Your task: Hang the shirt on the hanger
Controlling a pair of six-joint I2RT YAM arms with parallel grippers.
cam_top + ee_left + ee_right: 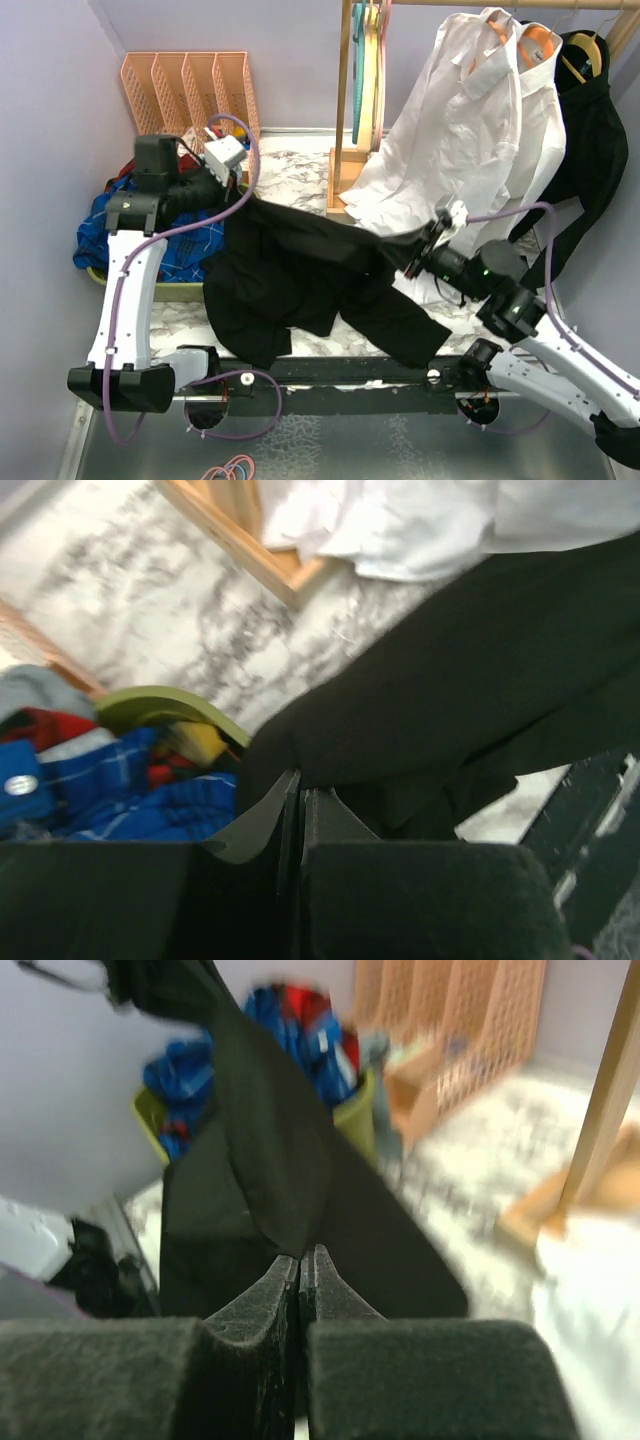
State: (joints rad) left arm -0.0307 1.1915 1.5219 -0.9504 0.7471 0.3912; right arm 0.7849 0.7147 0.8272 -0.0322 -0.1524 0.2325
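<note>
Stretching between the two sets of jaws, the shirt had not yet met the hanger.

Top external view: the hanger, a pink sliver, hung on the wooden rack, well beyond both sets of jaws. The black cloth ran as a band from the left jaws to the right jaws, and its bulk sagged from that band onto the worktop. The left arm rose from its base and reached sideways. The right arm lay low and pointed back toward it. On this evidence only the lifting and spreading were in hand. Finding the neck, fetching the hanger and threading it into the shoulders were all left to do.

Left wrist view: the left jaws were pressed together on an edge of the shirt, which spread ahead of them and to one side. A blue plaid garment lay close by on the other side.

Right wrist view: the right jaws were closed on a fold of the shirt, which rose straight ahead of the tips. No hanger appeared near them.
</note>
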